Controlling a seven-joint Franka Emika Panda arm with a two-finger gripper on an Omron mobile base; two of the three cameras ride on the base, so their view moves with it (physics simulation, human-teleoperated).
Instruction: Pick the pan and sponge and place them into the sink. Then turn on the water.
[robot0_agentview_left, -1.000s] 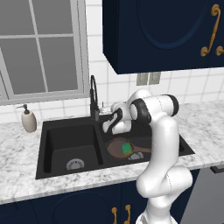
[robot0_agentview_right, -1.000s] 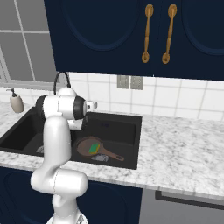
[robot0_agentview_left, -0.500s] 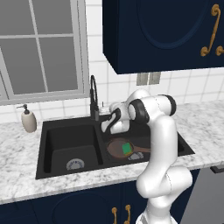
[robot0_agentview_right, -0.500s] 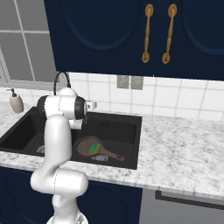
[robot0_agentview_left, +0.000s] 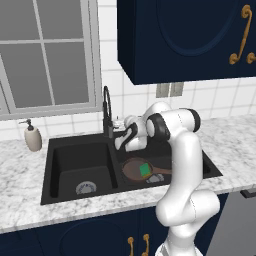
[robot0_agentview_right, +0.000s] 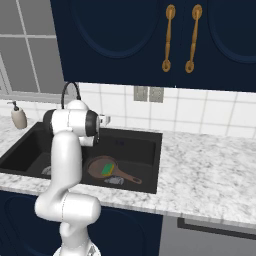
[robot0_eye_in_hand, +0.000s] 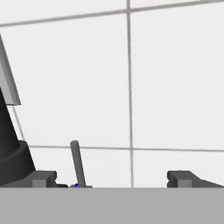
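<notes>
The reddish-brown pan (robot0_agentview_left: 135, 170) (robot0_agentview_right: 99, 165) lies in the right basin of the black sink (robot0_agentview_left: 47, 170) (robot0_agentview_right: 150, 165), its handle pointing right. The green sponge (robot0_agentview_left: 145, 169) (robot0_agentview_right: 106, 170) rests in the pan. My gripper (robot0_agentview_left: 120, 130) (robot0_agentview_right: 103, 120) (robot0_eye_in_hand: 113, 179) hovers open above the back of the sink, facing the tiled wall. In the hand view the faucet's thin grey lever (robot0_eye_in_hand: 77, 164) stands upright between my fingertips (robot0_eye_in_hand: 43, 178), nearer the left one and apart from both. The black gooseneck faucet (robot0_agentview_left: 106, 111) (robot0_agentview_right: 70, 90) (robot0_eye_in_hand: 11, 148) is just left of it. I see no water running.
A cream soap dispenser (robot0_agentview_left: 33, 137) (robot0_agentview_right: 18, 116) stands on the marble counter left of the sink. A window is behind the faucet and dark blue cabinets (robot0_agentview_left: 185, 40) hang overhead. A silver drain (robot0_agentview_left: 86, 187) shows in the left basin.
</notes>
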